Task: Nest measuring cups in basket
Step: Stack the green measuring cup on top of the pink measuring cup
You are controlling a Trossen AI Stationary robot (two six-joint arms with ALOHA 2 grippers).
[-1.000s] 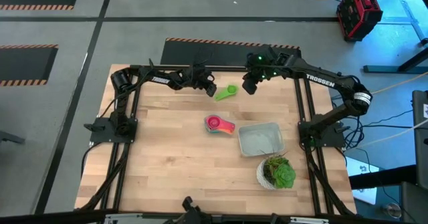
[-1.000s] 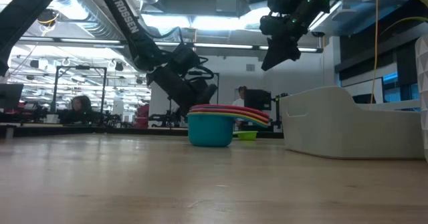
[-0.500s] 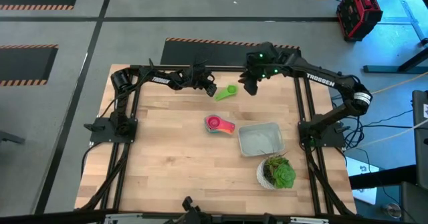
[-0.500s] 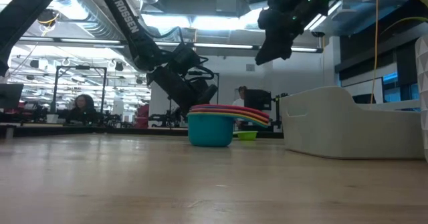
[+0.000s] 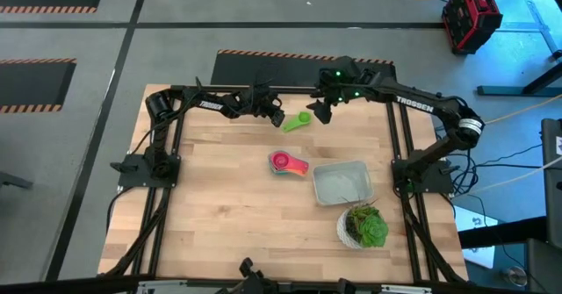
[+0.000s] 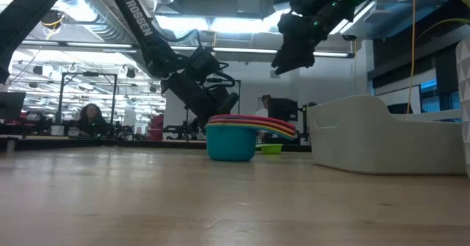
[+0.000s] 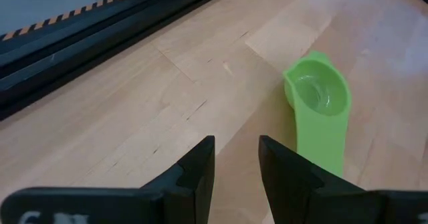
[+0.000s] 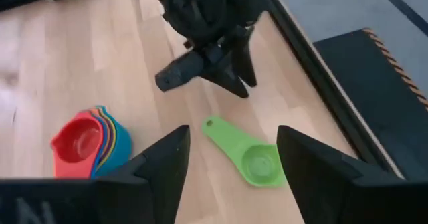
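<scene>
Gray basket [image 5: 341,183] empty near my table's middle, nested stack of measuring cups [image 5: 288,163] just beside it, green cup [image 5: 297,121] alone farther back, my left gripper [image 5: 276,117] nearly closed beside it, my right gripper [image 5: 318,114] spread wide above.

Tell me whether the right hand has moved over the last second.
Yes. In the high view the right hand has shifted toward the left, closing on the green cup, which lies in its earlier place.
</scene>
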